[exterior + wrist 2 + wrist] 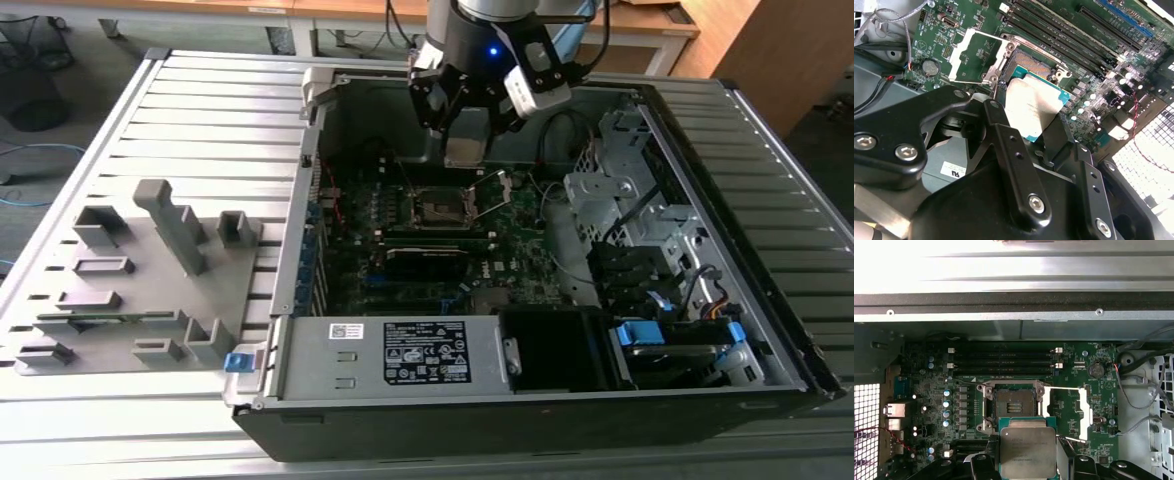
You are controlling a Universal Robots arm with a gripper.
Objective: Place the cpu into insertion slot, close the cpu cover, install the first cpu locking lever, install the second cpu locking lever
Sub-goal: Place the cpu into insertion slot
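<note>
Silver-grey cpu [1028, 452]: we see the gripper [463, 148] jaws pinching it.
Black insertion slot [441, 207]: bare, at the chip's six o'clock, exterior view.
Shiny cpu cover [498, 190]: open, at the slot's three o'clock there.

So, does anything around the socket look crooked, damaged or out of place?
Nothing stands out. The gripper holds the cpu by two opposite edges, roughly square to the open insertion slot and not yet in it. The cpu cover lies open beside the slot. I see no damage.
</note>
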